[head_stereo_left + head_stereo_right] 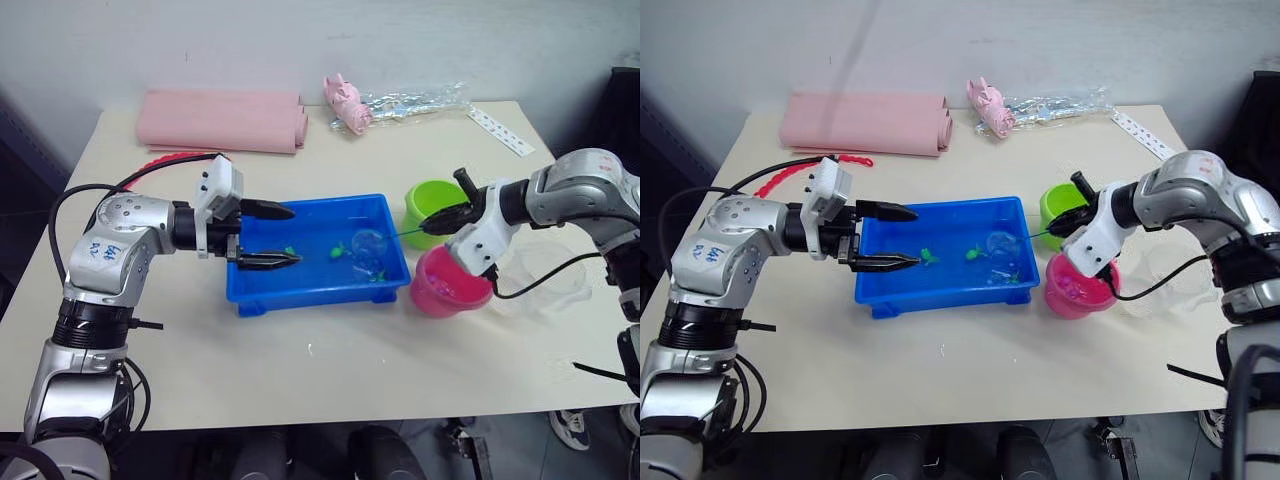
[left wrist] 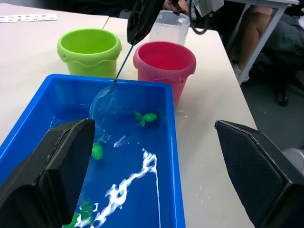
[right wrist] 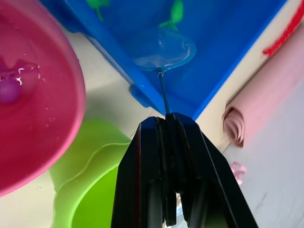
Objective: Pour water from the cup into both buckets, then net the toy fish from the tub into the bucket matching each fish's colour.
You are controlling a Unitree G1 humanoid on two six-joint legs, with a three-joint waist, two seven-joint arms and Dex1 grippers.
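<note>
My right gripper (image 3: 166, 124) pinches the net's (image 2: 105, 100) thin wire handle, its round mesh hoop seemingly over the glossy blue tub (image 1: 250, 295); my left gripper (image 1: 268, 235) gapes wide at the rolled rim.

**Colours on the worktop**

The tub (image 1: 318, 285) is bright blue, with green toy fish (image 2: 146, 117) inside. One bucket is lime green (image 2: 89, 50), the other bright pink (image 2: 164, 63). The net (image 3: 164, 50) has a blue hoop. Black fingers (image 2: 251, 175); cream worktop (image 1: 330, 360); folded pink cloth (image 1: 222, 120).
</note>
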